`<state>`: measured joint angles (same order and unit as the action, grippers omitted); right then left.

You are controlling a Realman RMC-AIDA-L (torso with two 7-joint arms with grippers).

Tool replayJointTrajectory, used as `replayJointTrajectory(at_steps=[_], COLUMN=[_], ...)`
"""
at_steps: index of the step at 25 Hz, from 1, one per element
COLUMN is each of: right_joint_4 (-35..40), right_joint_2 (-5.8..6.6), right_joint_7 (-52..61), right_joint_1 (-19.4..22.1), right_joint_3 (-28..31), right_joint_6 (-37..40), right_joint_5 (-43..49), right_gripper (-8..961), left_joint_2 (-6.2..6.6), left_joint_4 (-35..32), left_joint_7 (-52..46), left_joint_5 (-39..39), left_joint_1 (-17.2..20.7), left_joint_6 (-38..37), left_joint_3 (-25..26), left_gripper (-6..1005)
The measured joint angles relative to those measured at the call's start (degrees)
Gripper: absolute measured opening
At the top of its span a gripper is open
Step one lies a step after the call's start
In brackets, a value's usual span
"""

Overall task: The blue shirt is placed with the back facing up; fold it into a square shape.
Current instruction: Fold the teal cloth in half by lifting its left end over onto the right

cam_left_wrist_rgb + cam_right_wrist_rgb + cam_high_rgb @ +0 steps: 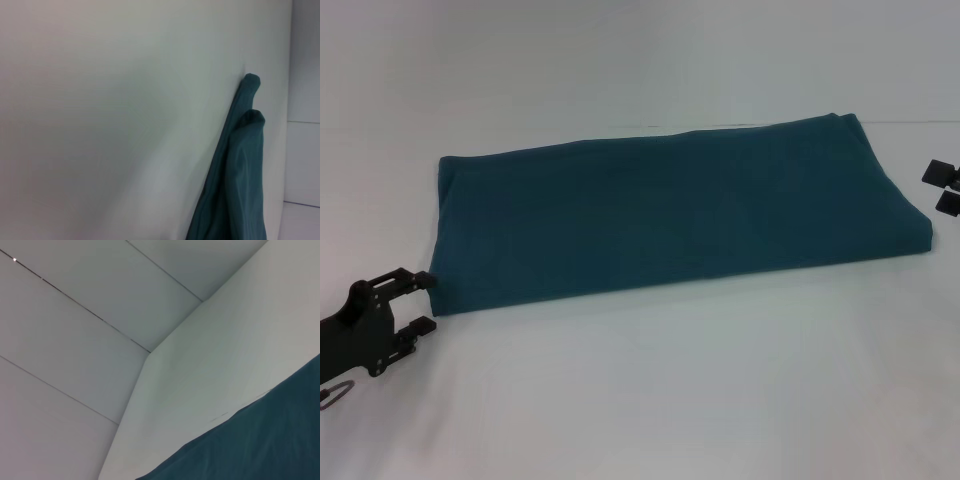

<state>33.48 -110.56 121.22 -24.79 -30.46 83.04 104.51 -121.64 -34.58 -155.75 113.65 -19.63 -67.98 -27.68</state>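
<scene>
Blue shirt (675, 205), a plain dark teal-blue garment of soft matte fabric, lies folded into a long flat rectangle across the middle of the white table (650, 390) in front of you, running from the near left up toward the far right.

Start at your left. The left gripper (426, 299), black and boxy on its arm, sits low at the left side of the head view, right at the shirt's near-left corner. Its two fingers are spread apart with open space between them; the upper fingertip reaches the cloth's corner edge, though you cannot tell whether it truly touches. Nothing is pinched between them. From the left wrist view you see only the shirt's rounded folded edge (240, 175) standing against the pale tabletop (115, 125), with two layers showing at the tip.

Move across the middle and the fabric lies smooth, with a faint seam line along the far long edge.

At your right, the right gripper (941, 187) shows only as two black fingertips at the frame's side, just beyond the shirt's far-right end and apart from it. They stand separated, holding nothing. The right wrist view shows a stretch of the teal cloth (260, 445) on the table, with white wall panels (75, 340) beyond.
</scene>
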Motion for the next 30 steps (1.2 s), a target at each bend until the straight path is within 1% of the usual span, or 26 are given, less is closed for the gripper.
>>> replayJointTrajectory(at_steps=[8,12,30], right_joint_4=[0.00,0.00,0.00], right_joint_2=[-0.07,-0.09,-0.09], right_joint_7=[0.00,-0.01,0.18], right_joint_1=[0.01,0.00,0.17], right_joint_3=[0.06,0.38,0.75], right_joint_6=[0.00,0.01,0.01], right_joint_5=[-0.13,-0.16,-0.18], right_gripper=[928,928,927], left_joint_2=[0.00,0.01,0.02], left_joint_4=[0.42,0.50,1.76], left_joint_7=[0.63,3.59,2.51], left_joint_5=[-0.02,-0.31,-0.04], left_joint_1=[-0.73,-1.11,-1.22], left_joint_6=[0.89,0.39,1.75], left_joint_3=[-0.14,-0.26,-0.06], left_gripper=[627,630,639])
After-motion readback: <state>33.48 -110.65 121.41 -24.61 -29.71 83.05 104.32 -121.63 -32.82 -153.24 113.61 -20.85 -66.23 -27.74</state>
